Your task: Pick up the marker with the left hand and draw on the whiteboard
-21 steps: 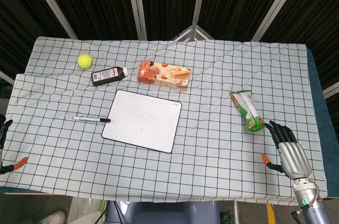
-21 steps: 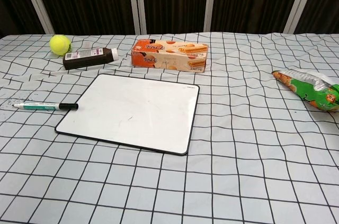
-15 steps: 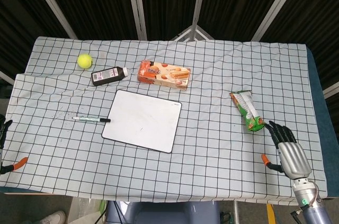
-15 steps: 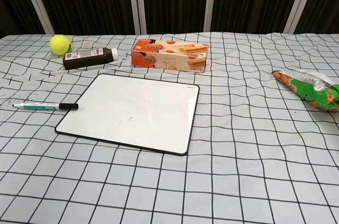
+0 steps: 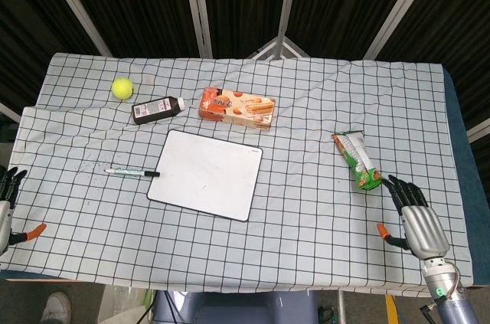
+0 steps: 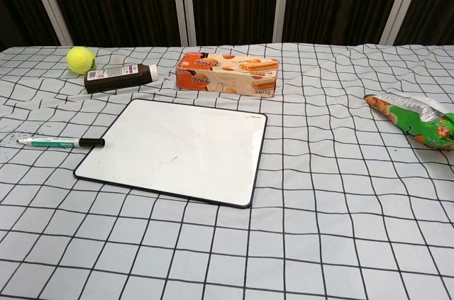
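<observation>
A marker [image 5: 132, 172] with a black cap and a white-green barrel lies flat on the checked cloth, just left of the whiteboard [image 5: 206, 173]; the chest view shows the marker [image 6: 62, 142] and the whiteboard [image 6: 177, 147] too. My left hand [image 5: 6, 205] shows only partly at the left edge of the head view, far left of the marker, fingers apart and empty. At the table's front right corner my right hand [image 5: 414, 220] rests with fingers spread, holding nothing. Neither hand shows in the chest view.
Behind the whiteboard lie a dark bottle [image 5: 158, 109], a yellow tennis ball [image 5: 122, 88] and an orange biscuit box [image 5: 236, 107]. A green snack bag [image 5: 357, 160] lies just beyond my right hand.
My left hand has moved slightly inward and up from the left edge of the head view. The marker, whiteboard and right hand have not moved.
</observation>
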`<control>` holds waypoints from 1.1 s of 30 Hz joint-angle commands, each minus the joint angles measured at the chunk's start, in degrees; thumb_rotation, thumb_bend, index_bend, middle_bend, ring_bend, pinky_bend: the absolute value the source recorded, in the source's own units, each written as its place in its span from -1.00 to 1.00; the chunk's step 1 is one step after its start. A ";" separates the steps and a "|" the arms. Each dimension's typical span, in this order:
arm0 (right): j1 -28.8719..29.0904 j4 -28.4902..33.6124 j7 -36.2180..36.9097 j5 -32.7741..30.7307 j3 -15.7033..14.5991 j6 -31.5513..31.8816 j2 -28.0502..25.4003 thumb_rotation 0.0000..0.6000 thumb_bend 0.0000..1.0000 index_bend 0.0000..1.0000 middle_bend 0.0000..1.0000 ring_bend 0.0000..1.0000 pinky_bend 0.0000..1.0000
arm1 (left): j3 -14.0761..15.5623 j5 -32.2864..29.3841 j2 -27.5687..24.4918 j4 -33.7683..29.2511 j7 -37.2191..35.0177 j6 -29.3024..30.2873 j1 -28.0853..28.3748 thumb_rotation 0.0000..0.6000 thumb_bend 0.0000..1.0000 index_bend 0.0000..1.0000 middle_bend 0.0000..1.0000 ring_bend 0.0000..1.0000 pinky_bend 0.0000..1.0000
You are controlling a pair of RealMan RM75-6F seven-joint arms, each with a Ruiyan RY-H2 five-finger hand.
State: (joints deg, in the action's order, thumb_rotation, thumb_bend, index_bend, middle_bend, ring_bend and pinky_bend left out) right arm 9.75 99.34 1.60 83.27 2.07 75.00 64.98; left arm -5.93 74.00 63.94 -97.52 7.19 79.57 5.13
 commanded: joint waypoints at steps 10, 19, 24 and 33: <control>0.36 0.43 1.57 -0.50 0.00 -1.14 -0.37 1.00 -0.35 -1.00 -1.00 -1.00 -1.00 | -8.06 -14.01 9.77 7.91 13.34 -14.54 14.70 1.00 -0.41 -0.25 -0.92 -1.00 -1.00; 0.71 0.60 3.38 -1.02 0.13 -2.13 -0.84 1.00 -0.35 -1.00 -1.00 -1.00 -1.00 | -10.59 -23.56 21.18 18.47 21.67 -21.17 24.12 1.00 -0.30 -0.12 -0.88 -1.00 -1.00; 0.84 0.59 3.87 -1.05 0.14 -2.40 -0.97 1.00 -0.35 -1.00 -1.00 -1.00 -1.00 | -10.79 -25.81 25.46 22.77 24.05 -22.79 27.49 1.00 -0.28 -0.09 -0.88 -1.00 -1.00; 0.98 0.58 4.53 -1.03 0.13 -2.67 -1.19 1.00 -0.35 -1.00 -1.00 -1.00 -1.00 | -9.71 -27.18 29.81 25.86 25.38 -23.48 30.05 1.00 -0.27 -0.06 -0.87 -1.00 -1.00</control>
State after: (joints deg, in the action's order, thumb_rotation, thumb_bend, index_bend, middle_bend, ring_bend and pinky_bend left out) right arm 10.73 99.91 6.12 82.24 2.20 72.34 63.80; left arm -15.78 46.93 93.58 -71.72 32.51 56.11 35.06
